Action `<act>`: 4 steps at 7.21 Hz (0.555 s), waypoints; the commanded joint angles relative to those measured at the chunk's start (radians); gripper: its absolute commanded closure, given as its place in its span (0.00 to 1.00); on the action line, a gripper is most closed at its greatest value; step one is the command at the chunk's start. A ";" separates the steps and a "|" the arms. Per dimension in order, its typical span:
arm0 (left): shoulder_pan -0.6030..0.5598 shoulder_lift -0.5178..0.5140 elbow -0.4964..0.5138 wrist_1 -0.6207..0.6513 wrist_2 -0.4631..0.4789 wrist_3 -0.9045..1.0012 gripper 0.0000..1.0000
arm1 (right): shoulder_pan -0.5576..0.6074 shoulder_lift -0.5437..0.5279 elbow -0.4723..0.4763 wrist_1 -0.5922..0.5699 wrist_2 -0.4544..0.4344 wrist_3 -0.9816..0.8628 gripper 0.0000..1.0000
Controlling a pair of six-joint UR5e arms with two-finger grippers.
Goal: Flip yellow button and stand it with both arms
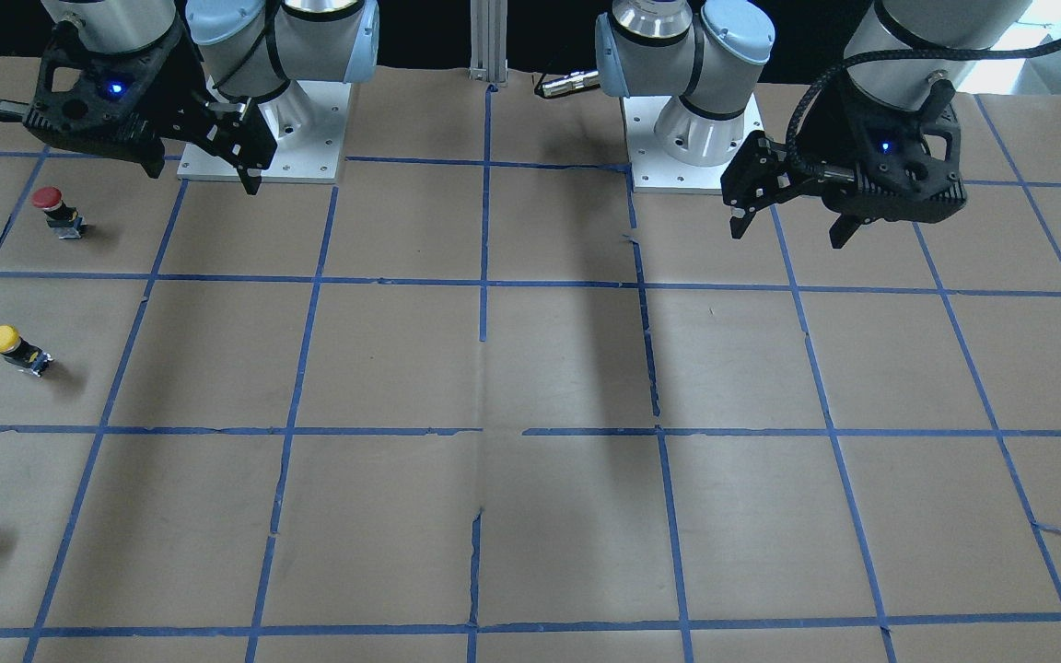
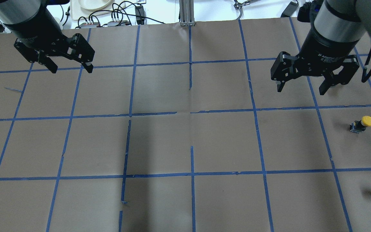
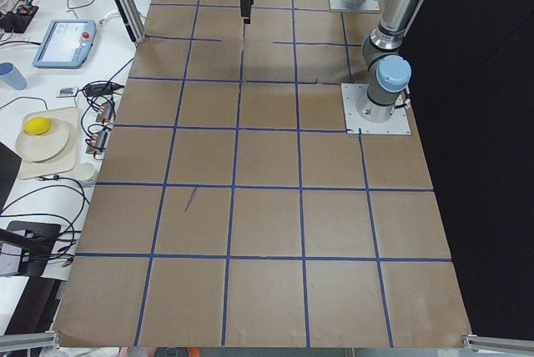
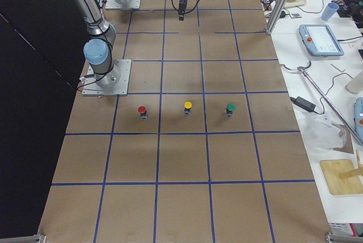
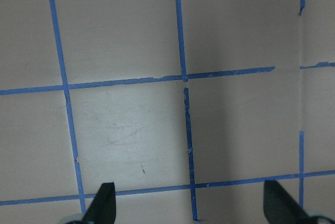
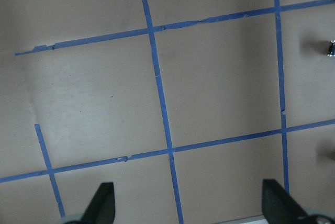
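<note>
The yellow button (image 2: 362, 123) stands on the brown paper at the table's right side, cap on top. It also shows in the front-facing view (image 1: 10, 348) and in the right side view (image 4: 188, 107). My right gripper (image 2: 300, 89) hangs open and empty above the table, behind and to the left of the button and well apart from it. It also shows in the front-facing view (image 1: 111, 145). My left gripper (image 2: 71, 69) is open and empty over the far left of the table, seen too in the front-facing view (image 1: 788, 232). Both wrist views show only taped paper between open fingertips (image 5: 102, 205) (image 6: 102, 205).
A red-capped button (image 1: 56, 210) stands nearer the robot than the yellow one. A green-capped one (image 4: 230, 108) stands farther out. The paper carries a grid of blue tape (image 2: 192, 116). A side bench (image 4: 317, 38) holds cables, a tablet and cups.
</note>
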 commanded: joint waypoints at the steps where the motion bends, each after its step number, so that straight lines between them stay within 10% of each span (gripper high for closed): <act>1: 0.000 0.000 -0.001 0.000 0.000 0.000 0.00 | -0.011 -0.010 0.000 -0.018 0.001 0.002 0.00; 4: 0.000 0.000 0.001 0.001 0.000 0.000 0.00 | -0.005 -0.025 -0.003 0.007 0.055 0.003 0.00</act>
